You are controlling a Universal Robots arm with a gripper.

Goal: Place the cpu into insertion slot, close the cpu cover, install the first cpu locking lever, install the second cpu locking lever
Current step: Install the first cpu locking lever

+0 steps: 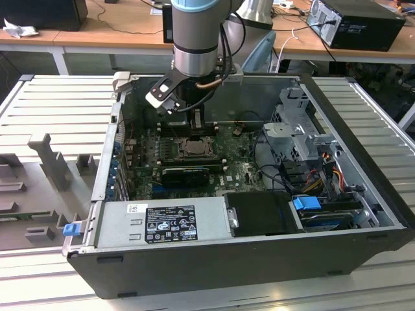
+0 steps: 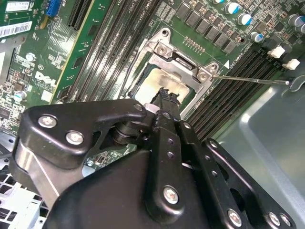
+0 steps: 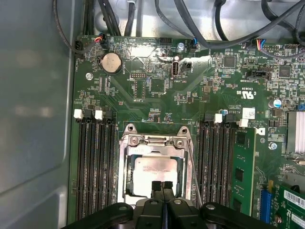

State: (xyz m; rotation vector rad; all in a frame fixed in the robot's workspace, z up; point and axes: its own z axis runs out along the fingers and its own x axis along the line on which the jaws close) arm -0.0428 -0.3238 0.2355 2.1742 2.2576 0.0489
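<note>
One open computer case [image 1: 259,259] is laid on its side on a ribbed grey metal counter [image 1: 58,103], with wooden desks [image 1: 117,35] carrying cables and equipment seen behind it in the exterior view. The arm [image 1: 194,39] is lowered into the case over the green motherboard [image 3: 157,86]. The cpu [image 3: 155,169] is seated in the insertion slot [image 1: 193,148], between banks of long black memory slots [image 3: 95,162]. The cpu cover [image 3: 155,140] is laid flat around the silver face. A thin lever rod [image 2: 248,78] is seen projecting sideways from the cover's corner. The gripper [image 3: 162,187] is positioned directly above the cpu's near edge, its fingers pressed together with nothing held between them.
</note>
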